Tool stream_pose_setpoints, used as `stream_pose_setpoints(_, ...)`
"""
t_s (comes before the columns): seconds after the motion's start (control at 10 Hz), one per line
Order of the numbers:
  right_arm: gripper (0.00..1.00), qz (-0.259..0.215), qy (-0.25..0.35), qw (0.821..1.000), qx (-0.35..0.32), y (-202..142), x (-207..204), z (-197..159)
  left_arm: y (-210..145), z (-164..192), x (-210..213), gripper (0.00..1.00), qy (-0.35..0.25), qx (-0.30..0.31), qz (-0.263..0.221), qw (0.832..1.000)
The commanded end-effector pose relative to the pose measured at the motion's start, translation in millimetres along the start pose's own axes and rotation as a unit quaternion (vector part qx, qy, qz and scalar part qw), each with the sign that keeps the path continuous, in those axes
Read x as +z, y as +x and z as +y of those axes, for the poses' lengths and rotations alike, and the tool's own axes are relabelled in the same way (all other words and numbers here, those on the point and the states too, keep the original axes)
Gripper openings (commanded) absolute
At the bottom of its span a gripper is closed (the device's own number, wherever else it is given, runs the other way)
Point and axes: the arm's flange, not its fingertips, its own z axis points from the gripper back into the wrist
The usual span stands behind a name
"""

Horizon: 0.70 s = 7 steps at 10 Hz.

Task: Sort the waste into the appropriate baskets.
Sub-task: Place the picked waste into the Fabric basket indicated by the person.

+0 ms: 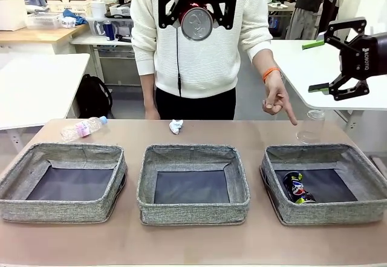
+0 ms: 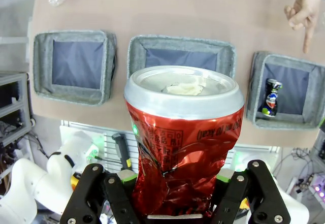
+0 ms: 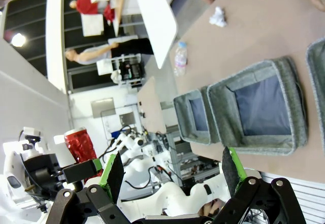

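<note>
My left gripper [image 1: 196, 14] hangs high over the middle of the table, shut on the red crushed can [image 1: 196, 22]. In the left wrist view that can [image 2: 183, 148] is upright between the fingers [image 2: 109, 193], above the middle basket [image 2: 180, 43]. My right gripper [image 1: 315, 66] is open and holds nothing, up at the right above the right basket [image 1: 329, 214]. A dark can [image 1: 297, 188] lies in that basket. The clear bottle [image 1: 83, 128], a white paper wad [image 1: 176, 126] and a clear plastic piece [image 1: 311, 128] sit on the table behind the baskets.
A person stands at the far side, one hand [image 1: 277, 100] pointing a finger down toward the right basket. The left basket [image 1: 60, 209] and middle basket [image 1: 193, 209] have bare dark bottoms. White tables stand at both sides behind.
</note>
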Motion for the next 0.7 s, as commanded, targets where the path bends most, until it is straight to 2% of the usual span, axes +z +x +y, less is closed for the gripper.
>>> stream_pose_setpoints(0.0,1.00,0.003,0.003,1.000,0.012,1.6,-0.5,-0.7,-1.2,1.2,3.1,0.00,-0.002,0.001,-0.003,1.000)
stream_pose_setpoints(0.2,1.00,0.000,0.000,1.000,0.000,0.0,0.0,0.0,0.0,0.0,0.0,0.00,0.000,0.000,0.000,1.000)
stream_pose_setpoints(0.3,1.00,0.007,-0.002,1.000,0.002,5.6,19.5,-7.1,-23.2,-3.9,-22.0,0.00,-0.001,-0.001,-0.024,1.000)
stream_pose_setpoints(0.5,1.00,-0.024,-0.060,0.998,0.019,19.9,96.4,-33.9,-61.3,-19.5,-69.6,0.00,-0.045,-0.016,-0.057,0.997)
stream_pose_setpoints(0.6,1.00,-0.038,-0.080,0.996,0.023,19.6,127.1,-41.9,-72.7,-30.4,-94.9,0.00,-0.093,-0.022,-0.059,0.994)
